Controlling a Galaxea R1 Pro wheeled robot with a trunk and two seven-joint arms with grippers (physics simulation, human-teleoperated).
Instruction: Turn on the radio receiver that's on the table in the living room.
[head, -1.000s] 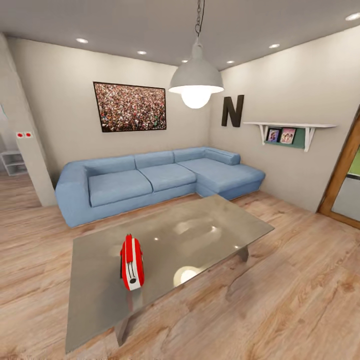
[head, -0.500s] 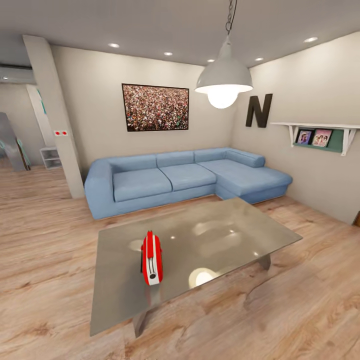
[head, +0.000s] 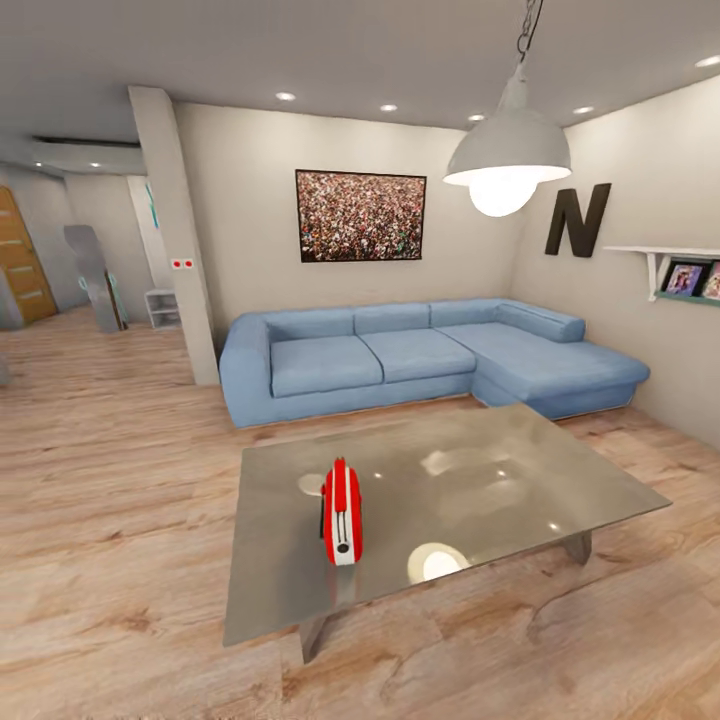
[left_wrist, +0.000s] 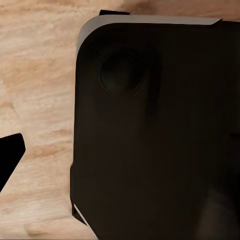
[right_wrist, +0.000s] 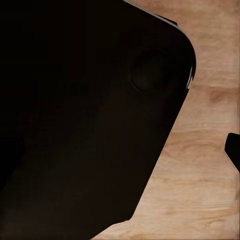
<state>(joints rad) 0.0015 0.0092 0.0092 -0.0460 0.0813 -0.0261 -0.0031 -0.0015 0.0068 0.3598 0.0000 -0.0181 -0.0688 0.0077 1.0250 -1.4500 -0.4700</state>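
The red radio receiver (head: 342, 512) stands on its edge on the glossy grey coffee table (head: 520, 460), near the table's front left part, white stripes facing me. The table sits on the light wood floor of the living room, ahead of me and a little to the right. In the left wrist view, one black fingertip (left_wrist: 10, 156) of my left gripper (left_wrist: 120, 160) shows at the frame edge over the floor. One fingertip (right_wrist: 233, 148) of my right gripper (right_wrist: 120, 150) shows likewise in the right wrist view. Both grippers look open and hold nothing, far from the radio.
A blue corner sofa (head: 420, 355) stands behind the table under a crowd picture (head: 360, 215). A pendant lamp (head: 507, 155) hangs over the table. A wall pillar (head: 175, 240) at the left opens to a hallway. My dark base (left_wrist: 160, 130) shows under both wrists.
The head camera has turned left, so the whole picture has slid right and the hallway has come into sight. The radio keeps its place on the table.
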